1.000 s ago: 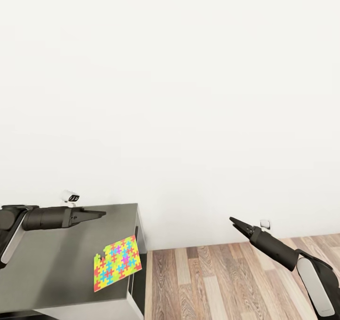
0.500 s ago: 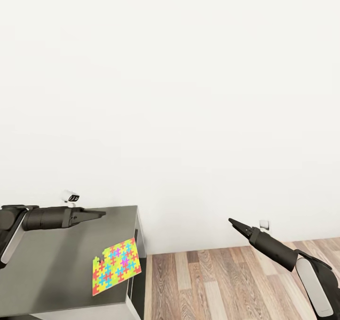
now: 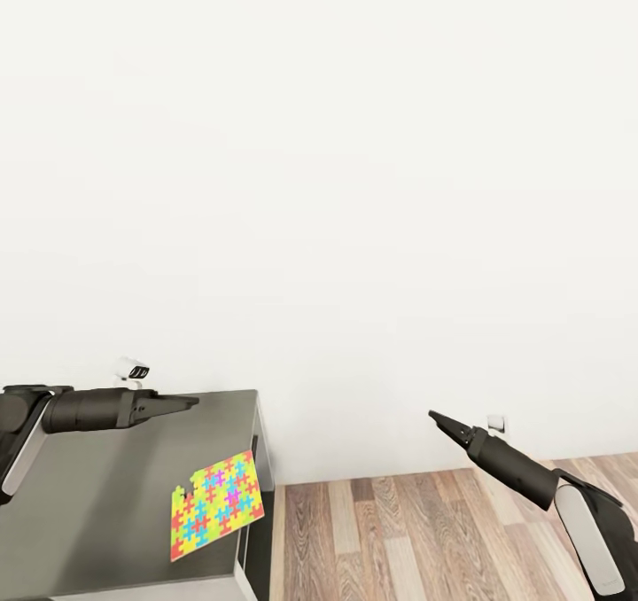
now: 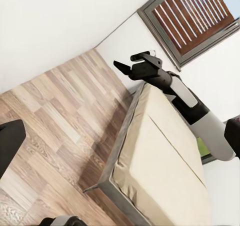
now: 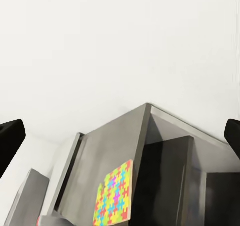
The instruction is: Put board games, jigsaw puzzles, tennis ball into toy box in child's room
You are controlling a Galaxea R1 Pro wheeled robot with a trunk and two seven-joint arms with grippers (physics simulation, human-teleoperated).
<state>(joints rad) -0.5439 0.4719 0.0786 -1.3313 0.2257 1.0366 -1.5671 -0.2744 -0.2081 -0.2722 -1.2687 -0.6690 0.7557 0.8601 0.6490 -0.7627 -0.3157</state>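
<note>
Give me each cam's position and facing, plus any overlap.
Head: up high, faces the white wall; both arms, left gripper, right gripper, the puzzle on the dark cabinet.
Left wrist: looks across the floor at the bed and right arm.
Right wrist: looks at the cabinet.
Shared: head and right wrist both catch the puzzle.

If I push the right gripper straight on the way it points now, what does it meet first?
Probably the white wall behind the dark grey cabinet with the jigsaw puzzle on top: the right wrist view looks along the fingers straight at it. In the head view the right gripper points up-left across open floor, so depth is uncertain.
</note>
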